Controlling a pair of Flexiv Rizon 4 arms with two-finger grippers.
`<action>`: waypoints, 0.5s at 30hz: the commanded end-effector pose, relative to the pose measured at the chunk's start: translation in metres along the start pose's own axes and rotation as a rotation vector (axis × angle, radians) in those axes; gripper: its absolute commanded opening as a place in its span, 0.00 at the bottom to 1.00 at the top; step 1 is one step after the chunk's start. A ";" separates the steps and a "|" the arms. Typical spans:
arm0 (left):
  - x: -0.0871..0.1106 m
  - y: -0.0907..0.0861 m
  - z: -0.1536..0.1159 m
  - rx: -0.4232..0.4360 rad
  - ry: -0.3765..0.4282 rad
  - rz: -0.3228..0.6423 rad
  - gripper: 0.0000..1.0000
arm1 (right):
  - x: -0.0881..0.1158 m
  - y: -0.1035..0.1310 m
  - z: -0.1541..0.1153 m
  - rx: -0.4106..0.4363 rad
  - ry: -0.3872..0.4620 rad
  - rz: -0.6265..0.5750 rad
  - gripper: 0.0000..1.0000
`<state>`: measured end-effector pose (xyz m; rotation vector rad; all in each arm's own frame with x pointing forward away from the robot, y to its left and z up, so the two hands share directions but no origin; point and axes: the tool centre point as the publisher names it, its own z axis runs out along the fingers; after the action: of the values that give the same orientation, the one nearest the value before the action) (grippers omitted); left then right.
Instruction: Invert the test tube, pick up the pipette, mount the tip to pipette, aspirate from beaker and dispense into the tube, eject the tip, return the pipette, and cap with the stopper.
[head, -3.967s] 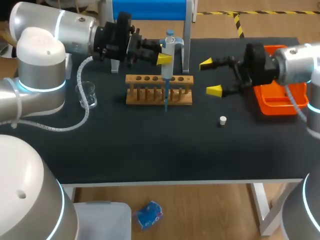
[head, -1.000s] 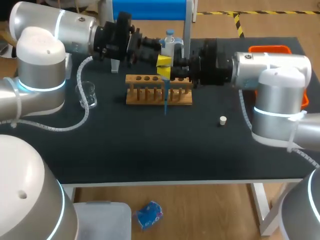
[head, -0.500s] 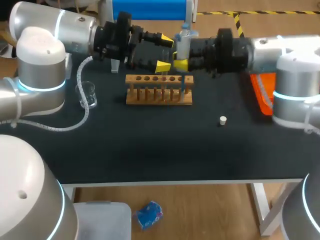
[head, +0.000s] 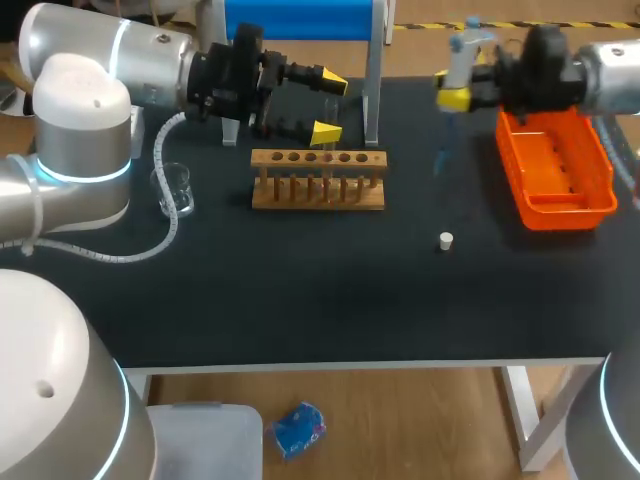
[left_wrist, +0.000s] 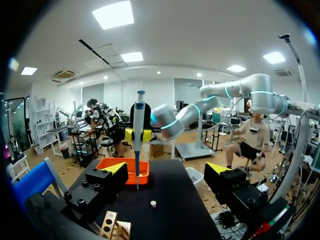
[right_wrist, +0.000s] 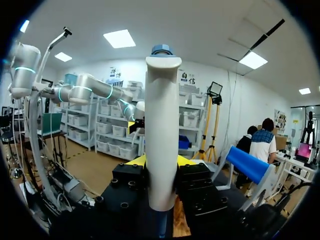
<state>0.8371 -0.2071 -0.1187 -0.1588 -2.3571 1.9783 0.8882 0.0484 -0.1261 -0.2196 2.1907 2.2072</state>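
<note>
My right gripper (head: 455, 90) is shut on the white pipette (head: 463, 58), holding it upright above the table just left of the orange tray (head: 555, 205). Its blue tip (head: 440, 158) hangs below. In the right wrist view the pipette (right_wrist: 161, 145) stands clamped between my fingers (right_wrist: 137, 161). My left gripper (head: 327, 105) stands open and empty above the wooden tube rack (head: 317, 192). From the left wrist view, the pipette (left_wrist: 138, 130) hangs ahead of my open gripper (left_wrist: 167, 171), over the orange tray (left_wrist: 125, 165). The white stopper (head: 446, 240) lies on the table. The glass beaker (head: 175, 188) stands left of the rack.
A blue stand with a metal post (head: 373, 80) rises behind the rack, close to my left gripper. The rack's end (left_wrist: 112, 225) shows below my left fingers, with the stopper (left_wrist: 153, 203) ahead of them. The dark table runs bare along its front edge (head: 320, 320).
My left gripper opened and let go of the pipette. The right arm carried the pipette up and to the right, away from the rack to beside the orange tray.
</note>
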 end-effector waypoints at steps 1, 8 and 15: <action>0.000 0.001 0.000 0.002 -0.001 0.002 1.00 | -0.001 0.002 -0.083 -0.032 0.028 -0.009 0.00; 0.000 0.001 0.000 0.002 -0.001 0.002 1.00 | 0.004 -0.003 -0.134 -0.030 0.004 -0.017 0.00; 0.000 0.001 0.000 0.002 -0.001 0.002 1.00 | 0.002 -0.011 -0.173 -0.037 -0.038 -0.004 0.00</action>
<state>0.8371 -0.2071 -0.1187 -0.1588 -2.3573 1.9782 0.9026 -0.0952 -0.1340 -0.1807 2.1358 2.2263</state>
